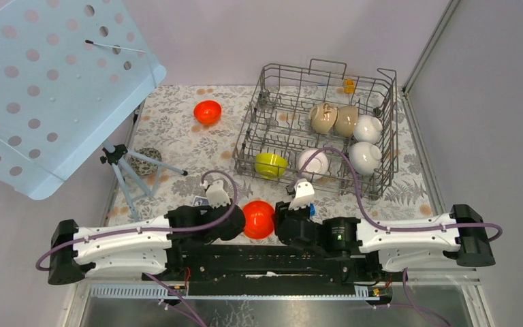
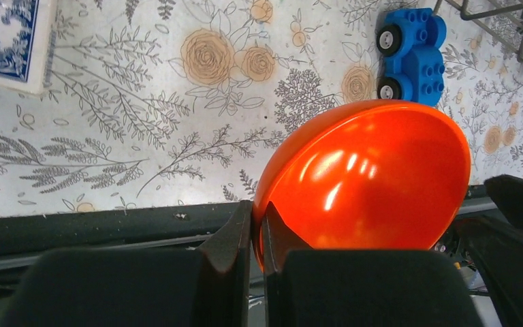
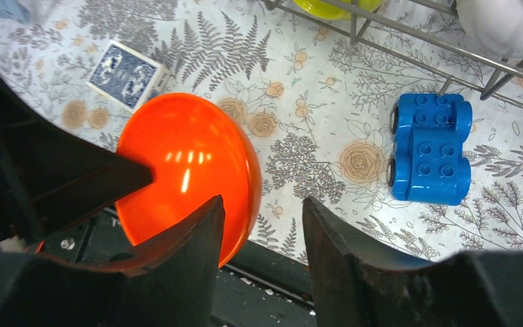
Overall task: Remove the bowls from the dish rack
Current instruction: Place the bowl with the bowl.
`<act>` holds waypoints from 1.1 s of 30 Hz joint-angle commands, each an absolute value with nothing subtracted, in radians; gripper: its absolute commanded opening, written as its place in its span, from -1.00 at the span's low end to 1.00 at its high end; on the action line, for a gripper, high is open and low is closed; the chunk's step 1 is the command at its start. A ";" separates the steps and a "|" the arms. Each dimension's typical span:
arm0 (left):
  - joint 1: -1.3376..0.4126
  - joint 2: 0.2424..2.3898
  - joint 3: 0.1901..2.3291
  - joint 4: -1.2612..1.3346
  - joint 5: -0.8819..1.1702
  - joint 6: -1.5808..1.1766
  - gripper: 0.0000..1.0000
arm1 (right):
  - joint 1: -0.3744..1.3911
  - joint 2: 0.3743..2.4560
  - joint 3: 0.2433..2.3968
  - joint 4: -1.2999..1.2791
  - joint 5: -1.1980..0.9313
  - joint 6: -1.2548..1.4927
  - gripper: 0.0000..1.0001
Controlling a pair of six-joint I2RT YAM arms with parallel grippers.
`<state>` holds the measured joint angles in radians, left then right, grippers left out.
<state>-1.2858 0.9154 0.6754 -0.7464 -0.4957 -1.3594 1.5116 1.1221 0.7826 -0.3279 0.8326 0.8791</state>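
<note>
Left wrist view gave you the nearest fact: your left gripper (image 2: 257, 219) was pinching the rim of an orange-red bowl (image 2: 374, 174), fingers pressed almost together on that one thin edge. The bowl hung at the near edge of the table, between the two arms and out of the dish rack. Your right gripper (image 3: 262, 204) stood with its fingers spread and the bowl's wall between them, not yet gripped, one finger just beside it.

I judged the risk to lie there. A glossy, hard, curved shell held by so narrow a pinch could pivot or slip. A nudge from that right finger could knock it onto the black base rail (image 2: 109, 228), where a round bowl would roll.

Just beyond, a blue toy car (image 3: 428, 146) of studded plastic lay on the flat floral tablecloth (image 3: 313, 122), in your way if you set down there.

Farther off, the dish rack (image 1: 390, 129), thin grey wire with upright tines, held a yellow-green bowl (image 1: 270, 164), beige bowls (image 1: 323, 118) and white bowls (image 1: 366, 157). All were smooth and rounded, and a rim could catch on the wire.
</note>
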 commanded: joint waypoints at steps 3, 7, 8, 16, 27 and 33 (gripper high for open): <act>-1.284 0.930 0.702 -0.747 -0.507 -1.453 -1.00 | 1.447 1.168 0.804 -0.287 0.752 0.916 -0.09; -1.284 0.945 0.713 -0.761 -0.515 -1.460 -1.00 | 1.429 1.200 0.812 -0.286 0.726 0.903 -0.16; -1.284 0.949 0.716 -0.762 -0.515 -1.460 -1.00 | 1.427 1.211 0.815 -0.289 0.722 0.901 -0.16; -1.284 0.976 0.732 -0.761 -0.522 -1.457 -1.00 | 1.413 1.258 0.818 -0.271 0.674 0.886 -0.25; -1.284 0.974 0.728 -0.762 -0.526 -1.423 -0.98 | 1.407 1.293 0.809 -0.243 0.615 0.890 -1.00; -1.284 0.971 0.749 -0.801 -0.549 -1.372 -0.30 | 1.407 1.279 0.811 -0.272 0.609 0.907 -1.00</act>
<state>-1.2881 0.9829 0.6941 -0.7876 -0.4946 -1.4143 1.3972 1.2934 0.7826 -0.2615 0.6468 0.8955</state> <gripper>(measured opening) 0.267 0.030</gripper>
